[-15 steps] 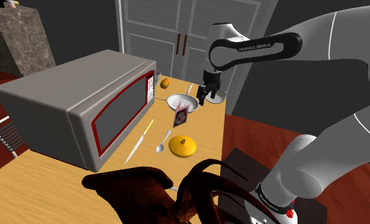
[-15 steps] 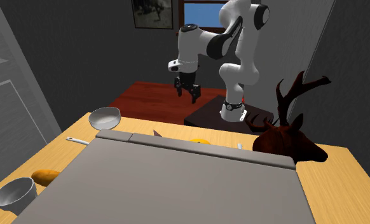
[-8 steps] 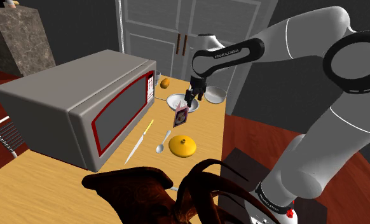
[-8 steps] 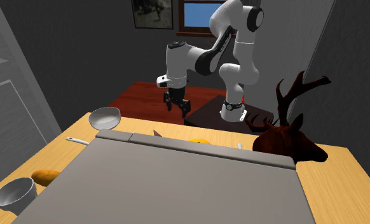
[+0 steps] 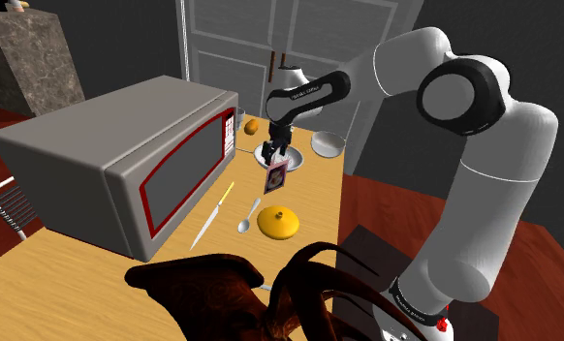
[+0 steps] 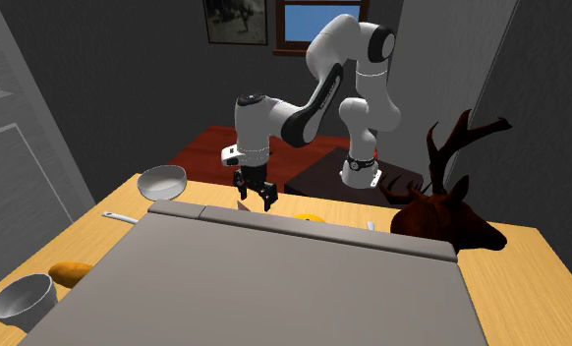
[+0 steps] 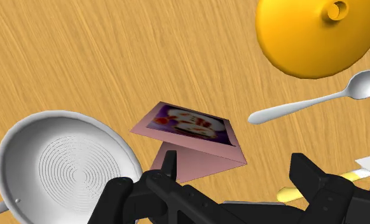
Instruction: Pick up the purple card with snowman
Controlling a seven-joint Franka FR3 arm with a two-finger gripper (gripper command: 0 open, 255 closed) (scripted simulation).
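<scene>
The room has dark grey walls, a white double door [image 5: 241, 48] behind the far end of the worktop and a red-brown floor [image 5: 387, 208]. In the second exterior view a window [image 6: 309, 20] shows behind the arm. A long wooden worktop [image 5: 319, 203] carries everything. A big grey microwave [image 5: 125, 160] with a red-trimmed door takes up most of the worktop's side at the shoulder view's left. The white arm [image 5: 484, 174] bends over from its stand and reaches down near the microwave's far end. A dark brown deer head [image 5: 241, 291] sits at the near end. Beyond it lie a yellow-orange fruit [image 7: 314, 35], a white pan [image 7: 56, 165], a knife [image 5: 212, 215] with a yellow handle and a spoon [image 7: 311, 102]. The purple card [image 7: 190, 127] stands on the worktop just beside the pan, between it and the spoon. It is folded like a tent, with its long axis upright and a slight lean. Its snowman face is turned toward the near end, with a pink panel behind it. The jaws hang just above the card, spread apart and not clasping it, with one black finger [image 7: 311, 178] toward each side.
</scene>
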